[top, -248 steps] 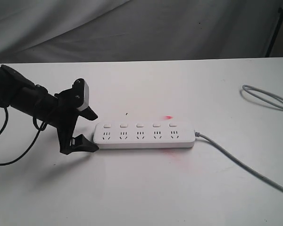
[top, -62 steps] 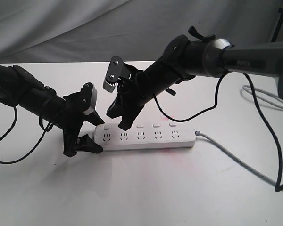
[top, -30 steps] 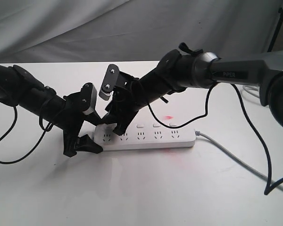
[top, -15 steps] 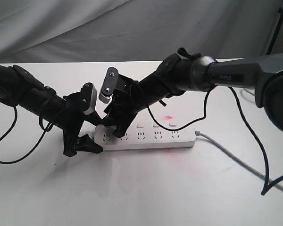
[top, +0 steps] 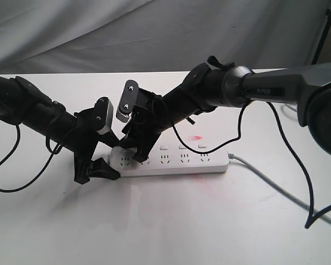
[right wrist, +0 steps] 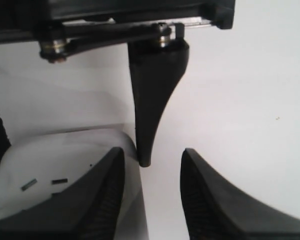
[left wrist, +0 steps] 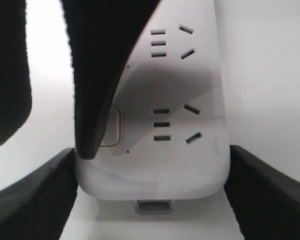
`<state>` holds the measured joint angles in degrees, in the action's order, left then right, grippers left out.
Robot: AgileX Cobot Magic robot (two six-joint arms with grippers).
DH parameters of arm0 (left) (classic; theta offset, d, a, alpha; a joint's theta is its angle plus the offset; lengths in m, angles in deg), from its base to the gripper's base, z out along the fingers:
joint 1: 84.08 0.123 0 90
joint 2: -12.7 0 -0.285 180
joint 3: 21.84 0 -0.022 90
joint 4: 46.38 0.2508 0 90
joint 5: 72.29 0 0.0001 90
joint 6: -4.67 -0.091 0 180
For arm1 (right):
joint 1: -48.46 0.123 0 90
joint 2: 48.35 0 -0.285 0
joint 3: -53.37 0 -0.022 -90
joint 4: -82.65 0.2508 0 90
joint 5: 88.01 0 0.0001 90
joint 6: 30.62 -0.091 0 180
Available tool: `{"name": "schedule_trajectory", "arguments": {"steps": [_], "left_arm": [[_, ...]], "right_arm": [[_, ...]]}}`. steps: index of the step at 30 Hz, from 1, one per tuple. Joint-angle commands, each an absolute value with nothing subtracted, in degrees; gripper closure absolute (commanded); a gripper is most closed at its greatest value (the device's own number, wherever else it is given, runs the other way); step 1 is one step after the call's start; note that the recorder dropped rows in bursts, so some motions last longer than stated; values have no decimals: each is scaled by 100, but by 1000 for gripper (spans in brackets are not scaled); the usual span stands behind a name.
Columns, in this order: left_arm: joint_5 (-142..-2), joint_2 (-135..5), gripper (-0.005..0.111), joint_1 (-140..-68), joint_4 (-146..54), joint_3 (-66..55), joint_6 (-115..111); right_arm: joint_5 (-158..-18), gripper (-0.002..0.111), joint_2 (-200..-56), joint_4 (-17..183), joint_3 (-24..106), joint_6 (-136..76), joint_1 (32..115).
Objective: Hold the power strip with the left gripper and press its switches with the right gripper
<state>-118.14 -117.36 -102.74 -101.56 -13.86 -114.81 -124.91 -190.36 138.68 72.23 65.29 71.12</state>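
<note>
Exterior view: left gripper [top: 115, 159] clamps power strip [top: 182, 160] (endwise); right gripper [top: 134, 153] slanted, fingers [top: 144, 144] apart.

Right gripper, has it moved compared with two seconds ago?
Hardly. The right gripper has stayed over the unmoved power strip, at the end that the left gripper holds.

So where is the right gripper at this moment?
In the exterior view the right gripper is left of centre, over the left end of the power strip, beside the left gripper.
</note>
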Motion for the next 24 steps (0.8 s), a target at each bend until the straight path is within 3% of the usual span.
{"name": "schedule_trajectory", "arguments": {"steps": [1, 24], "left_arm": [[-11814, -11732, 37, -10302, -10127, -1424, -11468], [-11814, -11732, 37, -10302, -10127, -1424, -11468]], "right_arm": [[-12616, 72, -19124, 13555, 7222, 6564, 7133], [-12696, 72, -19251, 13179, 7196, 6663, 7133]]}}
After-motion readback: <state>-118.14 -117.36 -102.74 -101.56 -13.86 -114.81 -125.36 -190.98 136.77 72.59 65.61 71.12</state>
